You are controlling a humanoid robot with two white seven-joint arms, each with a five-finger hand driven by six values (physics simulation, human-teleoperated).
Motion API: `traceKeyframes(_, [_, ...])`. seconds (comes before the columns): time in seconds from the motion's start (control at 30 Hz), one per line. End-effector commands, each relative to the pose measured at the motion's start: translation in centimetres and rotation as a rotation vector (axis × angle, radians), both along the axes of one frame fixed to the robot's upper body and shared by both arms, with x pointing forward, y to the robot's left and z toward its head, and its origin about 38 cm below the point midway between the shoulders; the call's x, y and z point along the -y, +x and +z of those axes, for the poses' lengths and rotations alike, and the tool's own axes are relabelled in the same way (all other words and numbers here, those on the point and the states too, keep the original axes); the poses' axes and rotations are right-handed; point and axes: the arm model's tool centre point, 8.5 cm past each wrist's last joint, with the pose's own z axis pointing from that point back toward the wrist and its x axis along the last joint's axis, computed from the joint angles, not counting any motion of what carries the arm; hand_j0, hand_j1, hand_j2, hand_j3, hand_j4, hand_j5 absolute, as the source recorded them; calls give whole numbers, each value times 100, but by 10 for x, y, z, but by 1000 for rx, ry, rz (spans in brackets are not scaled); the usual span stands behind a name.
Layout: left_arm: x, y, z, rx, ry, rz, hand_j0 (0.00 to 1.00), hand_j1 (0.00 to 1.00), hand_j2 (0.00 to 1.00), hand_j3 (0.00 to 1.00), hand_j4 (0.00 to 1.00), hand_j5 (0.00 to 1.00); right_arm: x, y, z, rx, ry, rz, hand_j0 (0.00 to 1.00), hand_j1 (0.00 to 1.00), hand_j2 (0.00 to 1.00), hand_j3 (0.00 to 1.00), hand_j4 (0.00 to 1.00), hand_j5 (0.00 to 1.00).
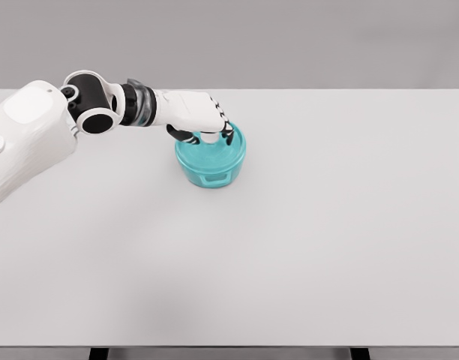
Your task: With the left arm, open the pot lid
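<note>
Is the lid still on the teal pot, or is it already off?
On. The lid sits level on the pot, with the left hand over it.

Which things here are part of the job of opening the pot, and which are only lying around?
Part of the job:
- pot, teal, on the table
- lid, on the pot
- left hand, over the lid, fingers down on it

Only lying around:
- nothing else is on the table; it just carries the pot
</note>
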Motion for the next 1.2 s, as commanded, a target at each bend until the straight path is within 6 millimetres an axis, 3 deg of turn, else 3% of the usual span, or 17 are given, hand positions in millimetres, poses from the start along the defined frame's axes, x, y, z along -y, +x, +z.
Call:
traceKeyframes(0.0, [0,0,-1,-3,2,-1,61,61,61,61,61,61,0,0,0,0,0,0,100,100,100,100,100,100])
traceKeyframes(0.3, [-5,-1,0,-1,9,-3,48,48,48,48,48,48,0,0,0,0,0,0,100,100,100,100,100,100])
traceKeyframes(0.47, [-18,2,13,27,23,-2,45,45,45,45,45,45,0,0,0,0,0,0,100,100,100,100,100,100])
traceKeyframes(0.63, [-50,5,25,54,52,41,45,45,45,45,45,45,0,0,0,1,-1,0,100,100,100,100,100,100])
traceKeyframes(0.77, [-88,-3,33,78,92,81,45,45,45,45,45,45,0,0,0,0,0,0,100,100,100,100,100,100])
traceKeyframes(0.9, [-130,-9,29,62,148,106,45,45,45,45,45,45,0,0,0,0,0,0,100,100,100,100,100,100])
traceKeyframes(1.03, [-152,-14,19,52,209,120,45,45,45,45,45,45,0,0,0,0,0,0,100,100,100,100,100,100])
traceKeyframes(1.17, [-155,-16,10,40,223,121,49,49,49,49,49,49,0,0,0,0,0,0,100,100,100,100,100,100])
